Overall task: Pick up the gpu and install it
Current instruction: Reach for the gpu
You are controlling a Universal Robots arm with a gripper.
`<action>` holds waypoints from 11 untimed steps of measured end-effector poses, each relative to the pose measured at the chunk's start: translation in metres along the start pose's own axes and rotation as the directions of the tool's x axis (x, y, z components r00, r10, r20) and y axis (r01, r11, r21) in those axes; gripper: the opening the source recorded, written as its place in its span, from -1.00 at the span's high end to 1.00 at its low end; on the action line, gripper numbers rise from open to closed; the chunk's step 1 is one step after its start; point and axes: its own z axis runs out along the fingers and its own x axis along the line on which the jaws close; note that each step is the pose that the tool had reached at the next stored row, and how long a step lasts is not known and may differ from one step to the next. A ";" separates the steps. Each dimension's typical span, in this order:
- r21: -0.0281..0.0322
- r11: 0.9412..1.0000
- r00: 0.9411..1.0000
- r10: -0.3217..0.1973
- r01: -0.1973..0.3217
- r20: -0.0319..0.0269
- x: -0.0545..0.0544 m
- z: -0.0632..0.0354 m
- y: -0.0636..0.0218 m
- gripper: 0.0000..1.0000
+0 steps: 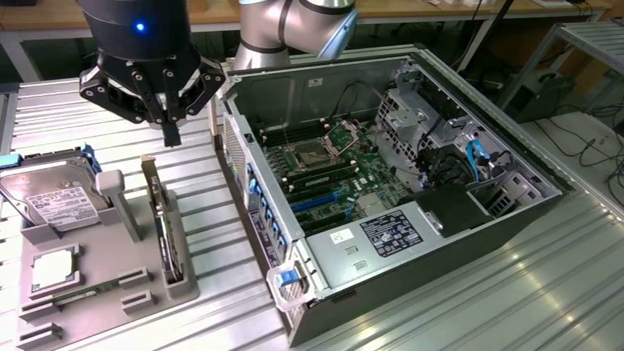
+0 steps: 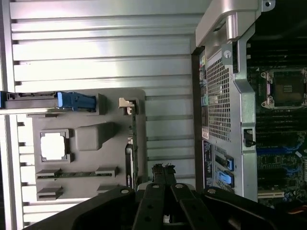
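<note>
The gpu (image 1: 160, 213) stands on its edge in a slot of the grey holder (image 1: 107, 241) at the exterior view's left, its pale bracket end toward the back. My gripper (image 1: 172, 137) hangs above the card's far end, clear of it, fingers pressed together and holding nothing. In the wrist view the shut gripper (image 2: 163, 170) sits just beside the gpu (image 2: 132, 143), which shows edge-on along the grey holder (image 2: 88, 136). The open computer case (image 1: 419, 219) lies at the exterior view's right with its green motherboard (image 1: 326, 172) exposed.
The holder also carries a silver hard drive (image 1: 54, 194), a square processor chip (image 1: 54, 265) and a narrow memory stick (image 1: 73, 296). The case's rear wall (image 2: 220, 96) stands close beside the holder. Everything rests on a ribbed metal table (image 1: 546, 292).
</note>
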 end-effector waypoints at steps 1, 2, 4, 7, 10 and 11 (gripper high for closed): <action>0.000 1.000 1.000 0.000 0.000 0.000 0.001 0.0000 -0.0002 0.79; 0.000 1.000 1.000 0.000 0.000 0.000 0.002 0.0000 -0.0005 0.79; 0.000 1.000 1.000 0.000 0.000 0.000 0.004 -0.0002 -0.0010 0.79; 0.000 1.000 1.000 -0.001 0.001 0.000 0.008 -0.0003 -0.0019 0.79; 0.000 1.000 1.000 -0.001 0.001 0.000 0.011 -0.0004 -0.0029 0.79; 0.000 1.000 1.000 -0.001 0.001 0.000 0.013 -0.0004 -0.0033 0.79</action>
